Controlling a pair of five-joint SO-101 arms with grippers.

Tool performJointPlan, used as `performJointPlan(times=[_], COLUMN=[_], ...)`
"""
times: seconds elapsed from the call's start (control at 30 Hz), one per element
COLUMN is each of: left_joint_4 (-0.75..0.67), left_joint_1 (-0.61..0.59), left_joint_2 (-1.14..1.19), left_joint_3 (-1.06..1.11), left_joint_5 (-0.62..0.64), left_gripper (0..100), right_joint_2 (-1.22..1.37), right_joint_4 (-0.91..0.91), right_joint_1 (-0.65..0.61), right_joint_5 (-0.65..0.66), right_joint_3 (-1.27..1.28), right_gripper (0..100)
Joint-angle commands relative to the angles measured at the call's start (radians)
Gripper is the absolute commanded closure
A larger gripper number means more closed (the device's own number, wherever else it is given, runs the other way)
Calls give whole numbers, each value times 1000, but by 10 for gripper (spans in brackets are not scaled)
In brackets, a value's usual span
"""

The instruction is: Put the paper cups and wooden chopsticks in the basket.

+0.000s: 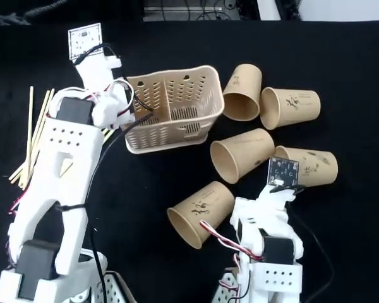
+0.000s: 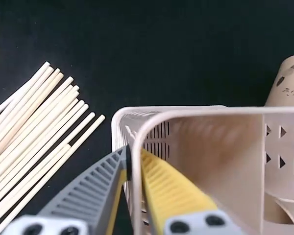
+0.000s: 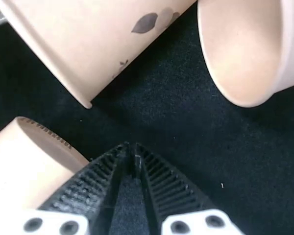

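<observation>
The left claw [image 2: 130, 164] is pinching a side wall of the cream plastic basket [image 2: 196, 115]. Its grey finger lies against the outside of the slotted wall and its yellow finger against the inside, just below the rim. Out beyond the grey finger, a loose sheaf of wooden chopsticks [image 2: 36, 125] lies fanned side by side on the black tablecloth [image 2: 152, 49]. From the high view, these chopsticks sit to the left of the left arm [image 1: 57, 177] and are partly hidden under it, apart from the basket.

The right claw [image 3: 132, 159] has its two black ribbed fingers pressed together with nothing between them, low over the cloth. Three paper cups lie around it on their sides. A leaf-printed cup [image 3: 88, 39] and an open-mouthed cup [image 3: 245, 49] lie ahead of the tips. A third cup [image 3: 24, 156] lies just beside one finger, and whether they touch cannot be told.

From the high view, five paper cups lie on their sides on the cloth, all outside the basket. An upper cup [image 1: 243, 91] lies just beside the basket's far right corner, touching an upper right cup [image 1: 290, 107]. A middle cup [image 1: 242, 153] lies below them. A right-hand cup [image 1: 312, 166] is partly hidden behind the right arm [image 1: 268, 240]. A front cup [image 1: 201, 213] lies nearest the arms' bases.
</observation>
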Motion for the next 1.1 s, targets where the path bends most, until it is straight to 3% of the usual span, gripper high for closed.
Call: performJointPlan(times=[0.0, 0.2, 0.6, 0.8, 0.93, 1.07], left_joint_4=[32, 78, 442, 621, 624, 623], left_joint_1=[-1, -45, -47, -177, -358, -432], left_joint_2=[8, 6, 9, 6, 5, 2], left_joint_3=[-35, -116, -728, -938, -894, -648], left_joint_5=[-38, -44, -52, -71, -184, -308], left_gripper=[902, 725, 721, 722, 722, 722], right_joint_2=[-64, -64, -64, -64, -64, -64], right_joint_4=[0, 0, 0, 0, 0, 0], right_joint_1=[8, 8, 6, 5, 6, 5], right_joint_5=[9, 9, 8, 3, 3, 3], right_joint_3=[-2, -2, -2, -2, -2, -2], right_gripper=[985, 985, 985, 985, 985, 985])
